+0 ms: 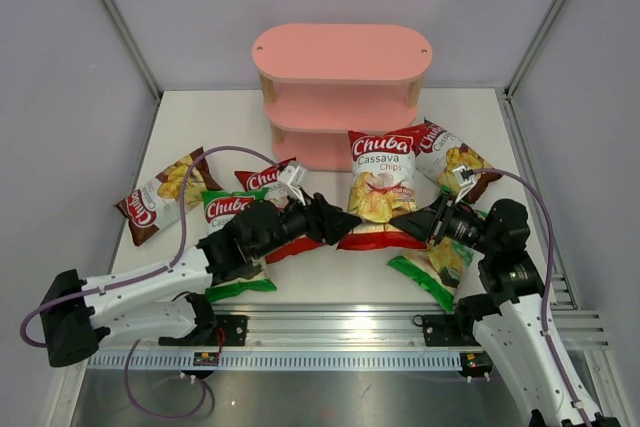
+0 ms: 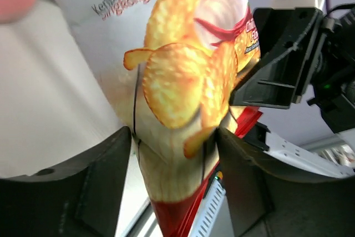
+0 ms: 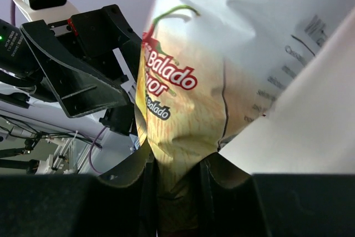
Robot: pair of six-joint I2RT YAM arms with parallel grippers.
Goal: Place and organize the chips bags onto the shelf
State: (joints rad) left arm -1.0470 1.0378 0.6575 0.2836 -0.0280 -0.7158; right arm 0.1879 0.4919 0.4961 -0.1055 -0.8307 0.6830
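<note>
Two robot arms reach in from the near edge of a white table (image 1: 200,127). The right gripper (image 1: 402,223) is clamped on the bottom edge of an upright red chips bag (image 1: 380,182). The left gripper (image 1: 338,229) has its jaws apart, one on either side of that bag's bottom (clearest in the left wrist view). The bag is held in the air in front of the pink shelf (image 1: 340,57). Five other bags (image 1: 160,195) lie flat on the table.
</note>
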